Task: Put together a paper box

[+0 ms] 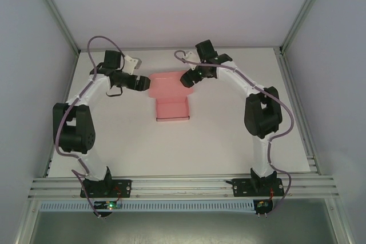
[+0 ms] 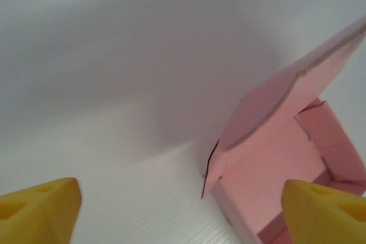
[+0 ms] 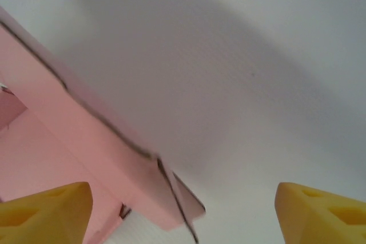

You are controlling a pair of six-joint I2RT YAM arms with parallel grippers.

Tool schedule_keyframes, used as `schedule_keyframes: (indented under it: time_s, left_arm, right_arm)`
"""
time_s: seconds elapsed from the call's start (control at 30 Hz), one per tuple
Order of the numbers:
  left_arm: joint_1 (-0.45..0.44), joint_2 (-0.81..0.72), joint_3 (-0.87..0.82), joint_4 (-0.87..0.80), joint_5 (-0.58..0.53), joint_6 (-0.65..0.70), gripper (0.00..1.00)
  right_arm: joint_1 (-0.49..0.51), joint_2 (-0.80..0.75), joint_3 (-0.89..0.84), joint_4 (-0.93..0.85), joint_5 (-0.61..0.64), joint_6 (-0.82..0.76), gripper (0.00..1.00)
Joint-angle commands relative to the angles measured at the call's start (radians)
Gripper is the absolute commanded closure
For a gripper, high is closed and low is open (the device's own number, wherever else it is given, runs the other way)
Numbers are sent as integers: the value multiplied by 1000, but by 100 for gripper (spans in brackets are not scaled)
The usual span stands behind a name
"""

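The pink paper box [image 1: 172,108] lies at the middle of the table, its tray toward me and its wide lid panel [image 1: 167,84] raised at the far side. My left gripper [image 1: 145,83] is at the lid's left end and my right gripper [image 1: 186,79] at its right end. In the left wrist view the open tray and tilted lid [image 2: 269,158] lie to the right, with the box's near corner between the yellow fingertips [image 2: 37,210]; the left gripper [image 2: 183,215] is open. In the right wrist view the lid's edge and a small side flap [image 3: 189,198] sit between the wide-apart pads of the right gripper [image 3: 183,215], which is open and not pinching.
The white table [image 1: 229,135] runs between grey side walls and a back wall close behind the box. An aluminium rail [image 1: 183,186] carrying both arm bases crosses the near edge. Bare table surface lies in front of the box and to both sides.
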Motion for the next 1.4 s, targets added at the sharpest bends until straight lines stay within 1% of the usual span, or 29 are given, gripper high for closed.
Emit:
schedule_keyframes:
  time_s: [0.0,0.03,0.1,0.23,0.27,0.3,0.33,0.37,0.4,0.43,0.5,0.53,0.63,0.7,0.73,0.83,0.87,0.93,0.97,1.03,1.13,1.2,1.23,1.3,1.37]
  left_arm:
    - [-19,68,109,-120,95,88,24]
    - [-22,90,134,-148,120,113,27]
    - [-37,130,185,-206,151,157,31]
    - [-59,196,252,-273,153,212,30]
    - [-61,209,266,-289,155,217,33]
    - [-60,221,281,-307,164,225,37]
    - [-59,228,291,-321,171,233,39]
    - [-61,230,294,-327,173,241,45]
    - [-62,230,295,-334,174,252,54]
    - [-61,231,296,-345,182,272,59]
    - [-61,229,294,-353,190,290,64]
    - [-62,231,295,-355,190,290,68]
    - [-65,232,293,-358,195,285,76]
    - [-65,230,292,-356,191,277,87]
    - [-66,228,293,-354,178,266,90]
    - [-78,215,289,-317,117,210,98]
    - [-86,208,288,-305,91,193,100]
    - [-105,195,279,-269,34,153,100]
    - [-120,188,277,-247,-9,122,100]
    - [-153,175,283,-214,-109,41,100]
    - [-227,151,283,-154,-268,-61,100]
    - [-270,138,288,-117,-334,-128,100]
    - [-290,133,291,-92,-361,-175,100]
    - [-318,122,279,-25,-381,-271,100]
    - [-342,112,240,77,-409,-366,100]
  right_arm:
    - [-18,58,107,-126,-99,-13,24]
    - [-19,65,122,-138,-106,-15,24]
    - [-19,69,128,-153,-121,-26,29]
    - [-21,76,131,-186,-132,-50,30]
    - [-23,80,131,-192,-136,-56,32]
    - [-25,82,134,-192,-140,-56,34]
    - [-25,88,136,-193,-147,-53,36]
    - [-27,91,140,-188,-157,-52,37]
    - [-28,96,146,-183,-161,-41,40]
    - [-26,102,156,-183,-168,-36,42]
    - [-18,112,166,-180,-169,-30,43]
    - [-13,113,167,-180,-165,-32,49]
    - [-6,109,164,-180,-153,-41,58]
    - [-4,103,159,-181,-151,-47,67]
    - [-5,101,159,-189,-147,-39,71]
    - [-1,85,152,-222,-118,-41,77]
    - [2,76,143,-231,-104,-41,83]
    - [11,50,119,-235,-61,-42,88]
    - [18,33,101,-233,-35,-44,94]
    - [34,-7,65,-200,40,-14,96]
    - [48,-90,-26,-72,161,79,100]
    - [58,-154,-96,35,245,137,100]
    - [64,-194,-149,114,301,183,100]
    - [70,-260,-246,258,361,259,100]
    - [76,-319,-355,424,403,358,100]
